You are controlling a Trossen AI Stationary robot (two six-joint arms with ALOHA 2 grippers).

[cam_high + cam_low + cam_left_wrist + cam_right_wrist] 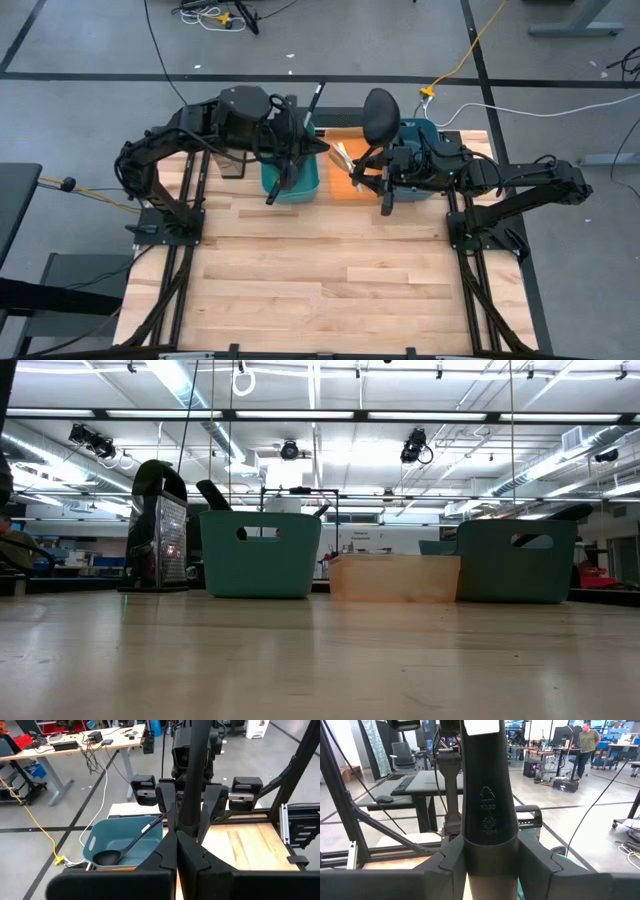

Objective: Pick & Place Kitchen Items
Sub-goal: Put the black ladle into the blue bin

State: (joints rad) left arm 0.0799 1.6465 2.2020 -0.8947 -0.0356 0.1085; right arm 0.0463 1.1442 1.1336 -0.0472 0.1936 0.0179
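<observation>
1. In the high view I see the left gripper (pixel 283 185) above the teal bin (pixel 300 186) that sits at the upper middle of the frame.
2. In the left wrist view its fingers (pixel 167 820) are pressed together, and a black handle (pixel 192 765) rises straight up beyond them, held by the right gripper. I cannot tell from this view which utensil the handle belongs to.
3. The right gripper (pixel 385 190) is in the upper centre-right of the high view, over the edge of the orange bin (pixel 345 185).
4. This gripper pinches a black ladle (pixel 378 115). In the right wrist view the thick handle (pixel 487 795) stands between the two fingers (pixel 452 865), which are closed against it, and in the high view the bowl of the ladle is above the gripper.
5. Another ladle (pixel 125 849) lies inside a second teal bin (pixel 107 837) in the lower left of the left wrist view, with its bowl on the bin floor.
6. Some light sticks (pixel 343 155) lie in the orange bin.
7. In the low view I see the bins in a row at the far side of the table (pixel 320 660).
</observation>
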